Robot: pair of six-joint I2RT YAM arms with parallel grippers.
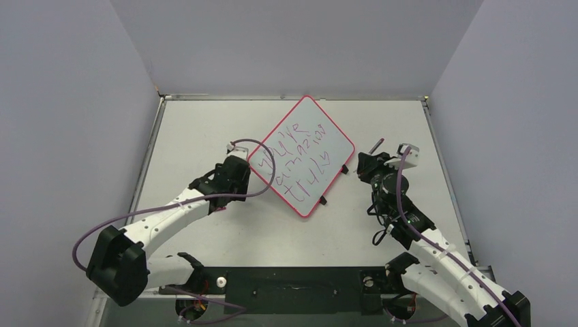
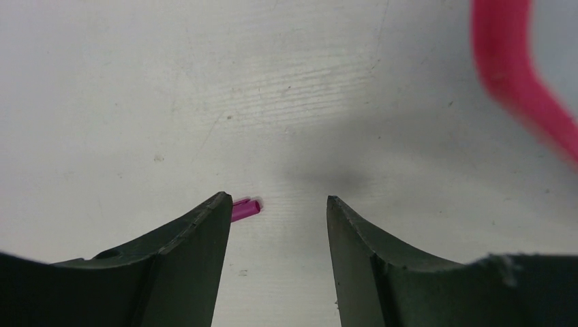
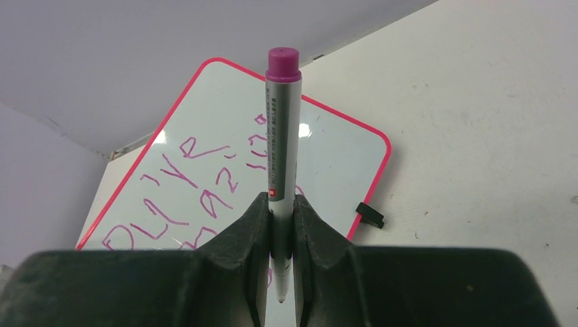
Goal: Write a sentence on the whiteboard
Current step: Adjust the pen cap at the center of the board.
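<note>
One whiteboard (image 1: 314, 113) | left hand (image 2: 276, 201) spread just beside it | right hand (image 3: 281, 201) pinching marker (image 3: 281, 122)

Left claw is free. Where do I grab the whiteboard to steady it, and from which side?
Pinch the whiteboard by the pink rim at its left corner, coming in low from the left with the open left claw. The board stands tilted, turned like a diamond, so that corner points at the claw, and the thin rim suits a pinch. Getting beneath may be awkward.
</note>
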